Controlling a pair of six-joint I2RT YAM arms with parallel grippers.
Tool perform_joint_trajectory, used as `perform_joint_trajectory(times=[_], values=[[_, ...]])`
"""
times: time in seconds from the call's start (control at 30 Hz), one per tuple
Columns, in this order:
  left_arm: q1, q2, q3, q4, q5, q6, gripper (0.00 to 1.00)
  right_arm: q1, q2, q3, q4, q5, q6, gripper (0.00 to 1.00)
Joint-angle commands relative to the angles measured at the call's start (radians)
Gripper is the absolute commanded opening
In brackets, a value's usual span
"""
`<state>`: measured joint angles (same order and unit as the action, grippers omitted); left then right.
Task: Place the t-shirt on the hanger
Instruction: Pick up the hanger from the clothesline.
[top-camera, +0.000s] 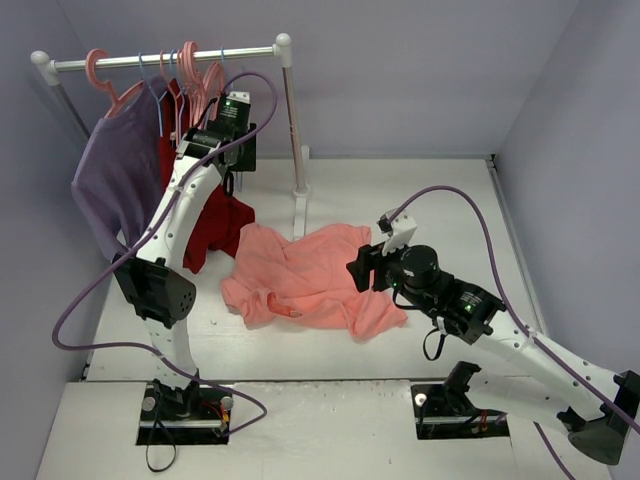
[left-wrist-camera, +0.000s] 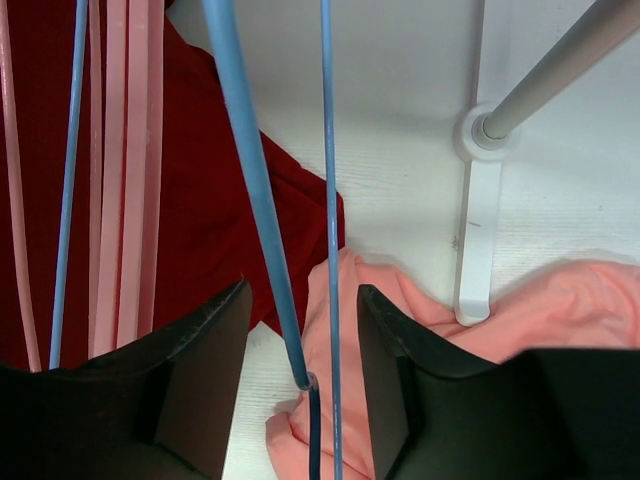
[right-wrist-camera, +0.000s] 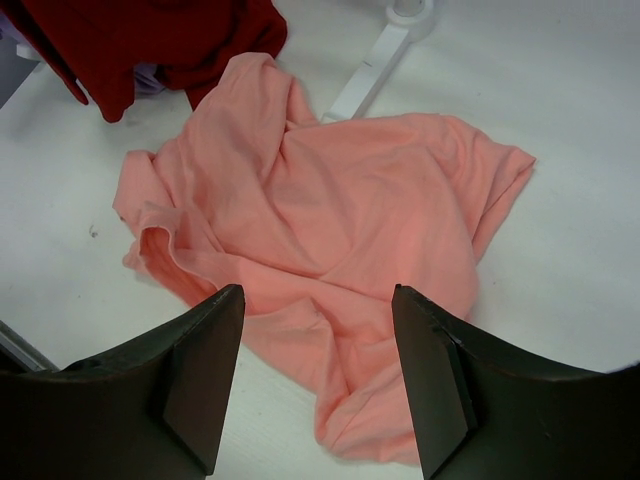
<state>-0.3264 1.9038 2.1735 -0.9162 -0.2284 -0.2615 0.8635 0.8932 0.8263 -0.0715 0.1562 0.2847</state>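
Left tool (left-wrist-camera: 300, 300) released, jaws straddling hanger (left-wrist-camera: 255, 190) wire, which runs 12-to-6, untouched. Left arm nearer hanger. Right tool (right-wrist-camera: 315, 292) released, empty, above t-shirt (right-wrist-camera: 330, 220), crumpled on table (top-camera: 450, 200), 5 o'clock from hanger.

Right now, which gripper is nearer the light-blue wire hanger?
Left. The left gripper straddles the hanger wire at the rack, jaws apart; the right gripper hovers above the t-shirt on the table, away from it.

t-shirt (top-camera: 320, 275): 1
dark red garment (top-camera: 215, 228): 1
purple shirt (top-camera: 115, 170): 1
rack (top-camera: 250, 50): 1
pink hangers (left-wrist-camera: 125, 150): 3+, bunched
blue hanger (left-wrist-camera: 257, 200): count unclear
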Motion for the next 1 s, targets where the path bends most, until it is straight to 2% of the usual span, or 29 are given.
perform_joint_trajectory(times=[0.0, 0.1, 0.3, 0.4, 0.53, 0.97], values=[[0.0, -0.027, 0.049, 0.022, 0.004, 0.009, 0.38, -0.004, -0.022, 0.002, 0.057, 0.001, 0.007, 0.58], [0.0, -0.027, 0.051, 0.024, 0.023, 0.004, 0.32, -0.004, -0.022, 0.002, 0.057, -0.002, 0.013, 0.58], [0.001, -0.026, 0.047, 0.023, 0.04, -0.001, 0.12, -0.004, -0.027, 0.0, 0.056, -0.001, 0.016, 0.58], [0.004, -0.023, 0.046, 0.023, 0.045, -0.007, 0.09, -0.003, -0.03, -0.002, 0.056, 0.002, 0.014, 0.58], [0.013, -0.026, 0.049, 0.023, 0.055, -0.015, 0.0, -0.003, -0.03, 0.0, 0.056, 0.005, 0.013, 0.58], [0.013, -0.153, 0.124, 0.025, 0.119, 0.03, 0.0, -0.004, -0.011, 0.04, 0.056, 0.016, -0.018, 0.58]])
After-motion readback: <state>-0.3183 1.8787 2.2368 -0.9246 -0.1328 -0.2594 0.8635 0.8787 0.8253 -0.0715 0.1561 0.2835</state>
